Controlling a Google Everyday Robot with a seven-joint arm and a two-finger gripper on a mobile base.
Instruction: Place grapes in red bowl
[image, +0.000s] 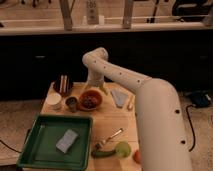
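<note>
Purplish grapes already lie inside the red bowl, and the gripper hovers just above, claw spread and empty, so placement looks complete.

The orange-red bowl holds dark purplish grapes, and the pale off-white gripper hangs just above its back rim. The tray is green, the block in it grey-blue, the table light wood, the cup white.
</note>
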